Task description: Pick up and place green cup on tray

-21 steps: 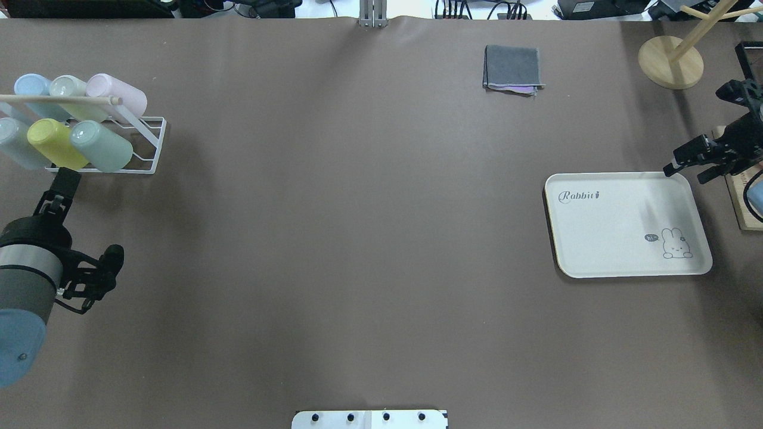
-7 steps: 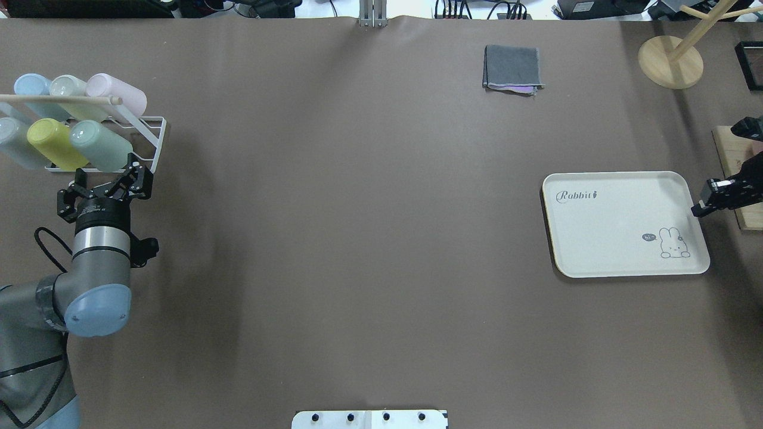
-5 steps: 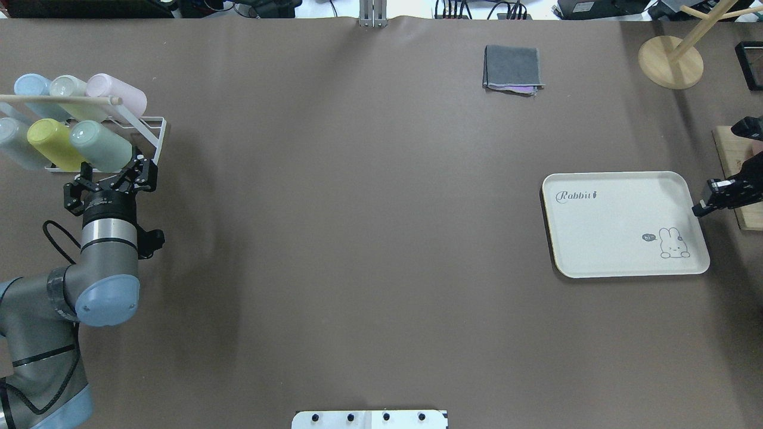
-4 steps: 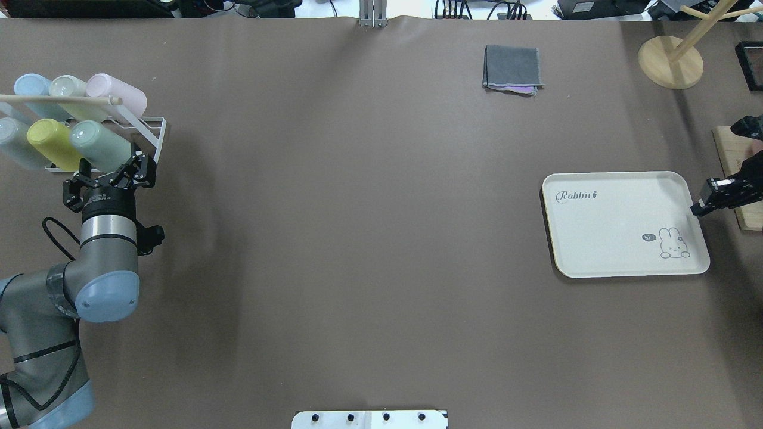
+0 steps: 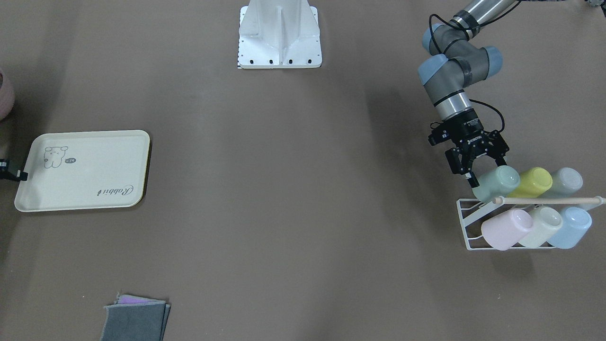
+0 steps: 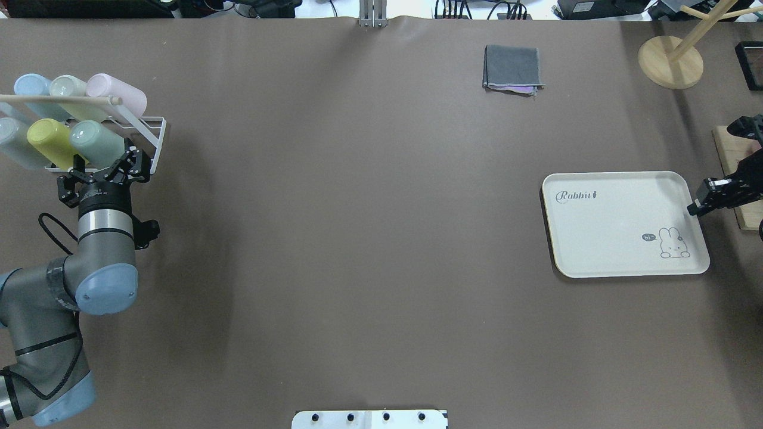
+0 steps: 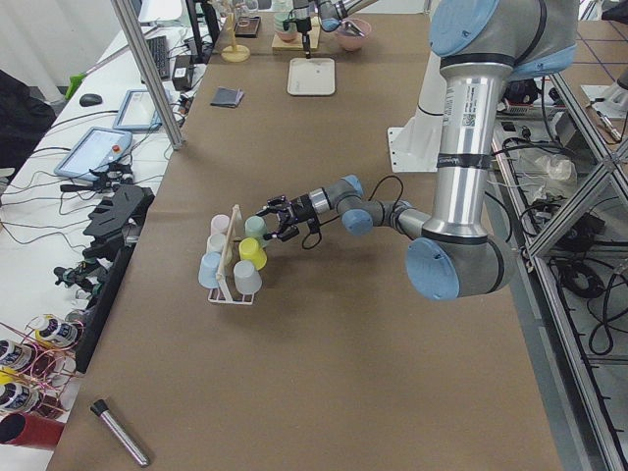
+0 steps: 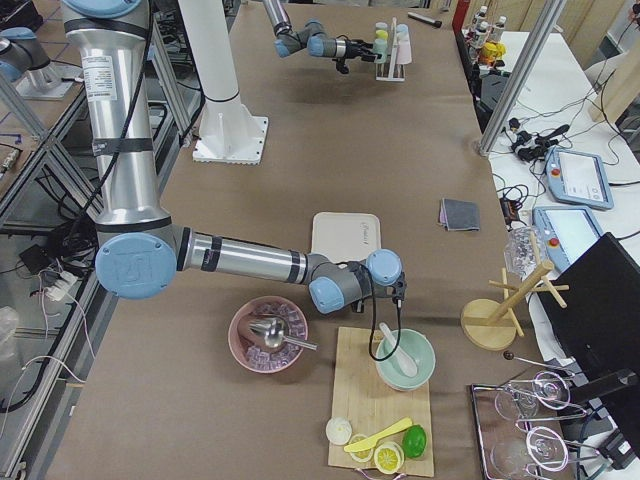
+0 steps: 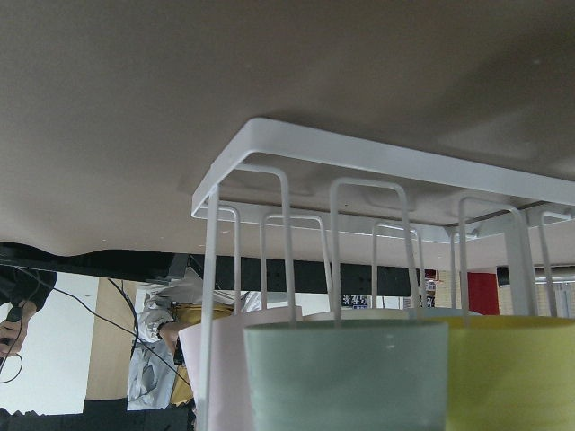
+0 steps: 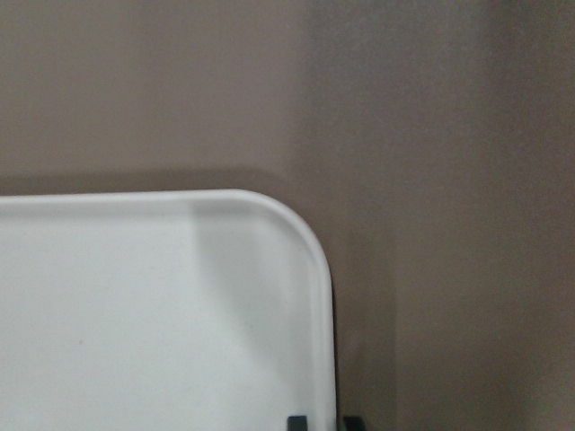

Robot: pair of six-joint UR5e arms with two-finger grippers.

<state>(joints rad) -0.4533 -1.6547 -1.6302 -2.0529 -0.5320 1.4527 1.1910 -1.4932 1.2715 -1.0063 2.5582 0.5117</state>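
Note:
The green cup lies on its side in the front row of a white wire rack, beside a yellow-green cup. It also shows in the front view and fills the bottom of the left wrist view. My left gripper is open, with its jaws on either side of the cup's near end. The cream tray lies at the right. My right gripper is at the tray's right rim, its fingertips close together astride the rim.
Pink, pale green and blue cups fill the rack's back row under a wooden rod. A folded grey cloth and a wooden stand lie at the back right. A wooden board lies right of the tray.
My left arm turned to face the rack and moved its open gripper forward around the green cup. My right gripper went from the tray's far corner to its right rim; the tray shifted slightly left.

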